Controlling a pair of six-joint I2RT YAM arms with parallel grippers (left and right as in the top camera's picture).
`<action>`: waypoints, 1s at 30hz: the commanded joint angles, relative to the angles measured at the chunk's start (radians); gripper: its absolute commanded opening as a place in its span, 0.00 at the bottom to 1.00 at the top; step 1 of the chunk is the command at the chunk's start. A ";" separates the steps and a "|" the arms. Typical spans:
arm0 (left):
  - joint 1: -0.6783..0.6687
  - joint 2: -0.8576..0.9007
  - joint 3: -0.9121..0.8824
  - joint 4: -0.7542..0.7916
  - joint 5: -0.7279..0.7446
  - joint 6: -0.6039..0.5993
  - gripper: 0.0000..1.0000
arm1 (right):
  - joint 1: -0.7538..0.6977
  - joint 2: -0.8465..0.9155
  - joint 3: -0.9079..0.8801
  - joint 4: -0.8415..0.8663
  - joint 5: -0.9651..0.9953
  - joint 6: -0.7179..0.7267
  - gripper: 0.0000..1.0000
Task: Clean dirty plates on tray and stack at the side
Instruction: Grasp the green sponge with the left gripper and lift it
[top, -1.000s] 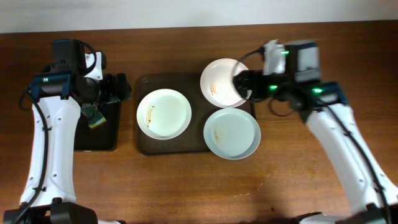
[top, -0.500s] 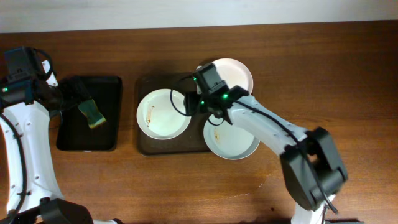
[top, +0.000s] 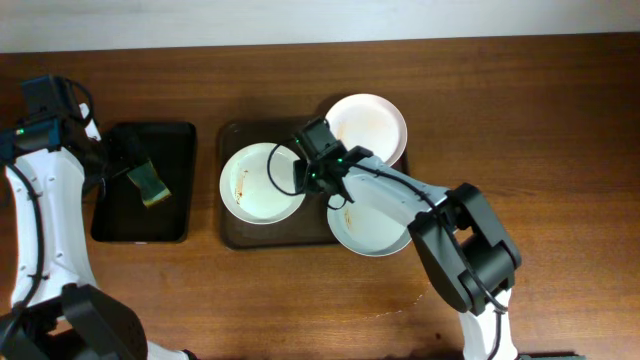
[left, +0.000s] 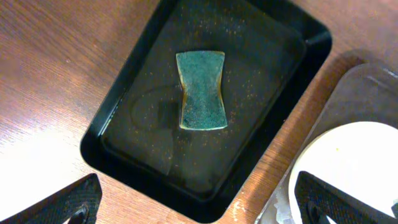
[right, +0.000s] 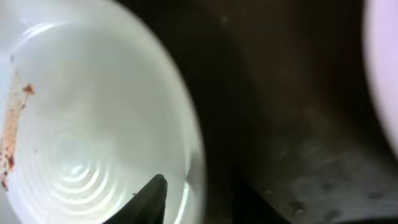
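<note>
Three white plates lie on the dark brown tray (top: 232, 140): a left plate (top: 255, 185) with a brown smear, a back right plate (top: 375, 125), and a front right plate (top: 380, 220) overhanging the rim. My right gripper (top: 303, 178) is low at the left plate's right rim (right: 198, 155). One finger (right: 154, 198) is inside the plate, the other is dark against the tray outside, and a gap still shows at the rim, so it is not yet closed but closing. My left gripper (left: 202, 205) is wide open and empty above the left edge of the black tray (left: 261, 68).
A green sponge (left: 201, 90) lies flat in the small black tray (top: 170, 150), left of the brown tray. The left plate (left: 348, 162) shows at the right edge of the left wrist view. Bare wooden table (top: 530, 120) lies to the right.
My right arm swung from the back right plate to the left plate's right rim, its jaws narrowing. My left arm pulled back to the left, away from the sponge.
</note>
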 joint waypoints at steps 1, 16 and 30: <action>0.003 0.027 0.023 -0.009 -0.010 -0.013 0.97 | 0.014 0.023 0.021 -0.002 0.017 0.005 0.30; 0.002 0.111 -0.112 0.062 -0.010 -0.111 0.50 | 0.012 0.035 0.021 -0.038 0.027 0.043 0.04; 0.002 0.299 -0.134 0.304 -0.010 -0.122 0.48 | 0.012 0.035 0.021 -0.037 0.032 0.040 0.04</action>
